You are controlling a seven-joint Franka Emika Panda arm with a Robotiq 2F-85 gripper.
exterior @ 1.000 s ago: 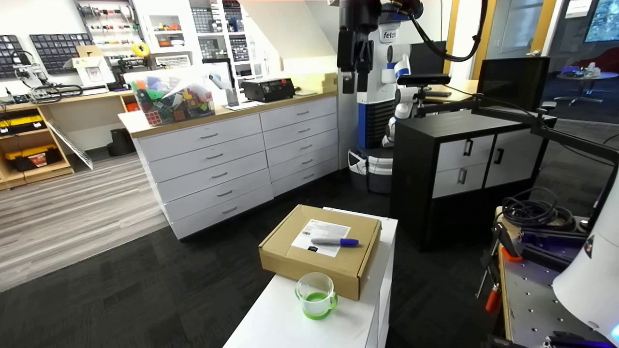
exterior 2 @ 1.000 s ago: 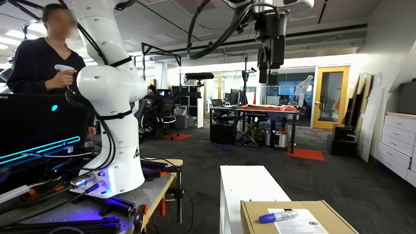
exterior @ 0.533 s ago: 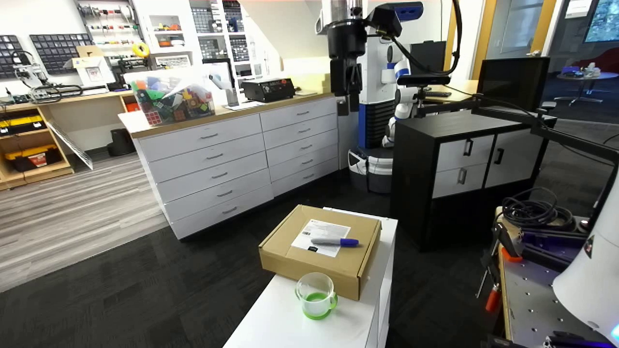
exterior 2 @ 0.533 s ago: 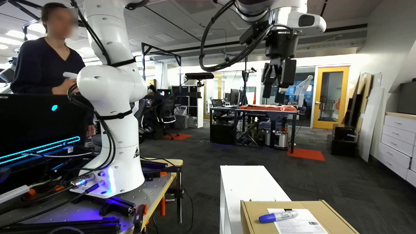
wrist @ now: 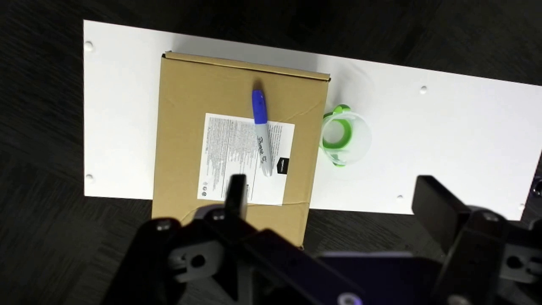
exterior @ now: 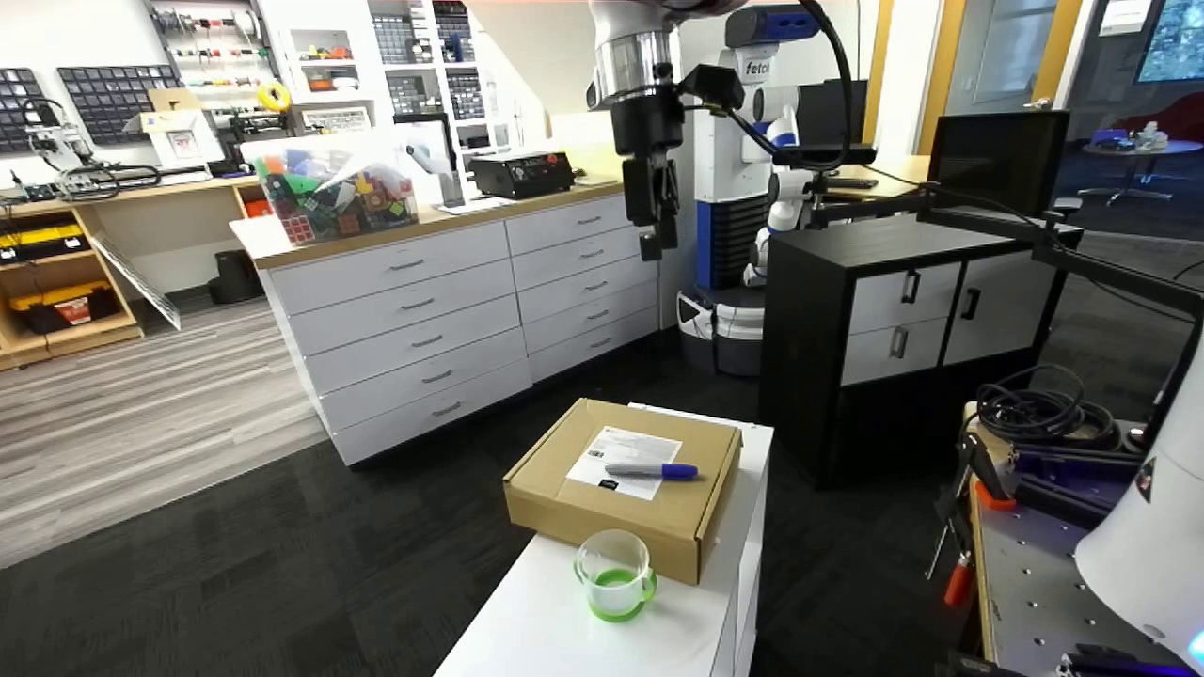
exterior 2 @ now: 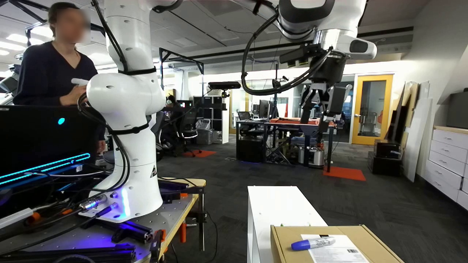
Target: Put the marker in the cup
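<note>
Wrist view: marker [wrist: 262, 133] well below spread fingers [wrist: 438, 212].

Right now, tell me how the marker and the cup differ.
The marker is a slim stick; the cup is round and open-topped.
The marker is gray with a blue cap; the cup is translucent with a green base.
The marker lies flat on the box; the cup stands upright on the white surface beside the box.
Shared: neither is in the gripper.
</note>
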